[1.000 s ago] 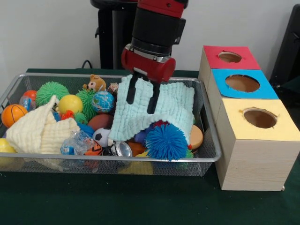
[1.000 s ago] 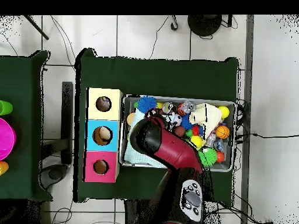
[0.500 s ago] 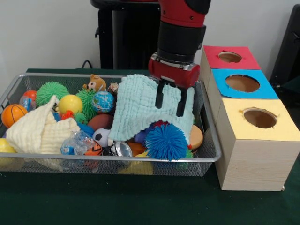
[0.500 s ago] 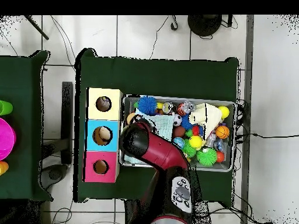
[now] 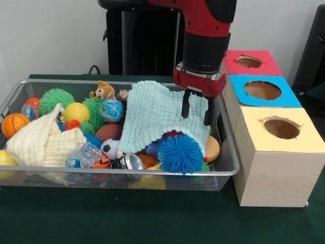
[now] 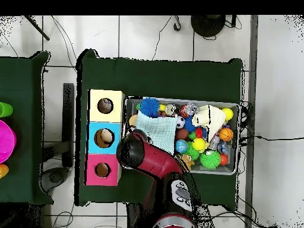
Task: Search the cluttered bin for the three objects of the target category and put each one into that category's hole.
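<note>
My gripper (image 5: 197, 111) hangs open and empty over the right end of the wire bin (image 5: 61, 172), its two black fingers just above a mint-green cloth (image 5: 155, 114). Below the cloth's front edge sits a blue spiky ball (image 5: 180, 153). Left of the cloth lie a globe ball (image 5: 111, 110), a yellow ball (image 5: 76, 112), green spiky balls (image 5: 56, 99), a small basketball (image 5: 14, 124), a teddy (image 5: 103, 90) and a cream cloth (image 5: 43, 140). To the right stand three boxes with holes: red (image 5: 249, 62), blue (image 5: 262, 90), yellow (image 5: 281, 128). In the overhead view the arm (image 6: 134, 152) hides the gripper.
The boxes (image 6: 104, 138) stand tight against the bin (image 6: 237, 140) end nearest the gripper. A crushed can (image 5: 132, 161), a soccer ball (image 5: 109, 148) and an orange disc (image 5: 212, 147) lie in the clutter. Dark green cloth covers the table (image 5: 152, 218).
The arm has moved across the mint cloth toward the boxes, from the cloth's middle to the bin's end. The gripper stayed open and empty; the cloth has not moved.
</note>
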You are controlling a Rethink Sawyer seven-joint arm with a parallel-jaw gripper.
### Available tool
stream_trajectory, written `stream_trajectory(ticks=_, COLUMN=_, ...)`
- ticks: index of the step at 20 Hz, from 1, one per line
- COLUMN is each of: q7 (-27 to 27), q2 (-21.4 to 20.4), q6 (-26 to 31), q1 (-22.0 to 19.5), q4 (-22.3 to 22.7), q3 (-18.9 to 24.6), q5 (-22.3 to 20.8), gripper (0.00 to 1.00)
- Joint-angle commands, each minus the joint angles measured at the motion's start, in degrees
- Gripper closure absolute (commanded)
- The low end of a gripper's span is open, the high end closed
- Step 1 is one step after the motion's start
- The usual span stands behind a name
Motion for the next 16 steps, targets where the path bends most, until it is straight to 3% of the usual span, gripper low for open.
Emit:
stream_trajectory(ticks=1, q7=10.9, q2=2.7, q6=-8.2, q1=-3.8, q4=4.6, q3=7.4, q5=-4.5, gripper=0.0)
stream_trajectory(ticks=11, q7=11.2, q2=3.9, q6=-10.8, q1=-4.6, q4=4.3, q3=5.8, q5=-5.4, gripper=0.0)
stream_trajectory(ticks=16, q7=10.8, q2=7.1, q6=-13.3, q1=-5.9, q4=2.5, q3=6.3, q5=-6.5, gripper=0.0)
